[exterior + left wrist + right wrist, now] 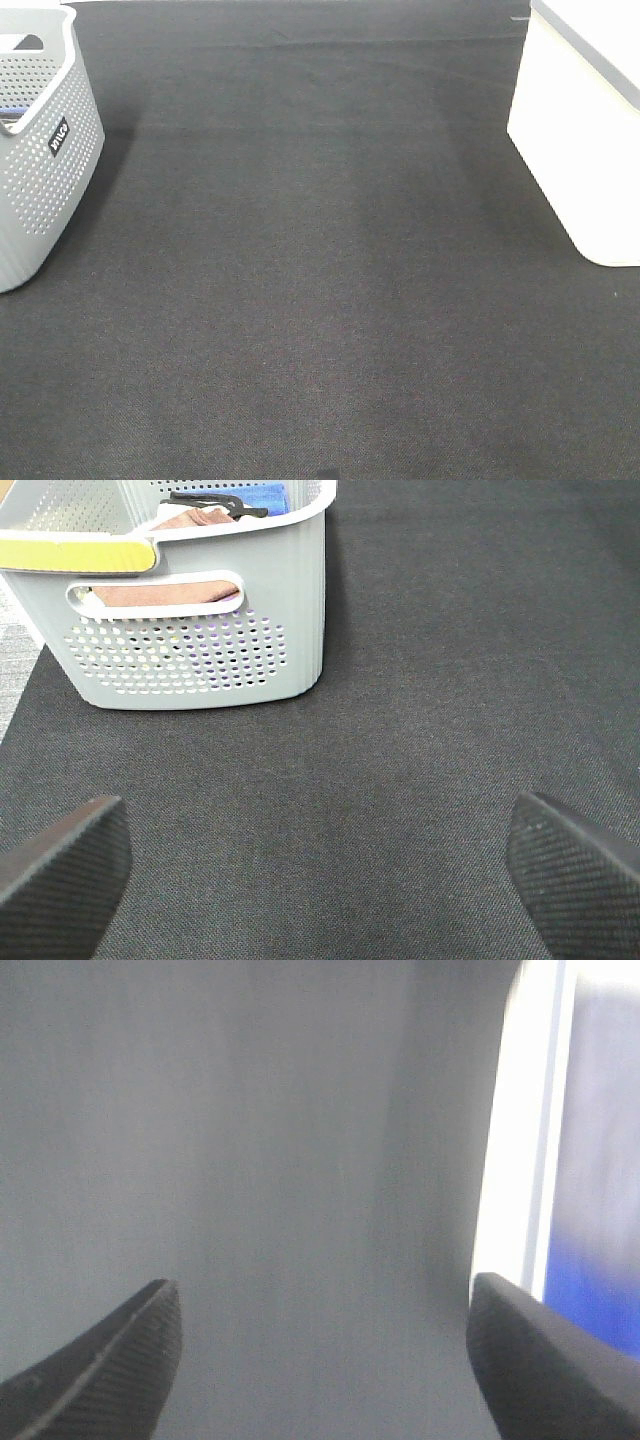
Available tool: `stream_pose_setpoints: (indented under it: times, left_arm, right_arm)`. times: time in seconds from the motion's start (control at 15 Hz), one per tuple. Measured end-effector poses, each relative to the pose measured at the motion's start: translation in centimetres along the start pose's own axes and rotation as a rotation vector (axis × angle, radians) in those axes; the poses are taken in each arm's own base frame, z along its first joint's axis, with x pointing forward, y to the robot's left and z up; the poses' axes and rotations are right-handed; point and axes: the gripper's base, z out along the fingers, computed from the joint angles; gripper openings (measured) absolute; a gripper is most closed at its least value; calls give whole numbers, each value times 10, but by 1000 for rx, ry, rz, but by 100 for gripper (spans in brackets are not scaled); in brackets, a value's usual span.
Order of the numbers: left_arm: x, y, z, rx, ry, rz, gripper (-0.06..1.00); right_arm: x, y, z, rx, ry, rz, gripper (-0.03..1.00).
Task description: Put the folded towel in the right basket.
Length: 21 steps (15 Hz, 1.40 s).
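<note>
The folded towel (165, 592) seems to be the pinkish-brown cloth inside the grey basket (200, 630), seen through the handle slot and over the rim. Whether it is truly folded cannot be told.

The table (320, 300) is covered in dark, finely woven matting. The right basket (580, 150) is smooth, white and solid-walled, and stands at the far right edge. The grey basket stands at the far left, its plastic wall dotted with small holes.

The left pincer (320, 865) is spread wide and holds nothing, tilted down over the matting and facing the grey basket. The right pincer (320, 1350) is only part open and empty; its view is blurred, with a bright white edge beside one ribbed black finger (540, 1360).
</note>
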Motion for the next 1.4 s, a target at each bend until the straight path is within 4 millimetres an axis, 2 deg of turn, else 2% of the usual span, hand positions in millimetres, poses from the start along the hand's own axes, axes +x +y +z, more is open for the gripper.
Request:
stream_pose_setpoints:
  times: [0.07,0.13,0.2,0.47,0.67,0.73,0.8,0.87,1.2,1.4]
  left_arm:
    - [0,0,0,0,0,0,97]
    - [0,0,0,0,0,0,97]
    - [0,0,0,0,0,0,97]
    - [0,0,0,0,0,0,97]
    - [0,0,0,0,0,0,97]
    - [0,0,0,0,0,0,97]
    - [0,0,0,0,0,0,97]
    - [0,0,0,0,0,0,97]
    - [0,0,0,0,0,0,97]
    - [0,0,0,0,0,0,97]
  right_arm:
    - [33,0,1,2,77,10,74]
    - [46,-1,1,3,105,14,74]
    - [83,-1,3,3,183,25,74]
    - [188,-2,4,7,346,47,74]
    - [260,-3,-9,30,303,33,74]
    - [277,-4,-13,46,265,20,74]
    - [277,-4,-13,46,265,20,74]
    - [291,-5,-20,66,198,2,74]
    - [336,-2,-68,116,-297,-86,74]
    - [352,-1,-82,121,-434,-101,74]
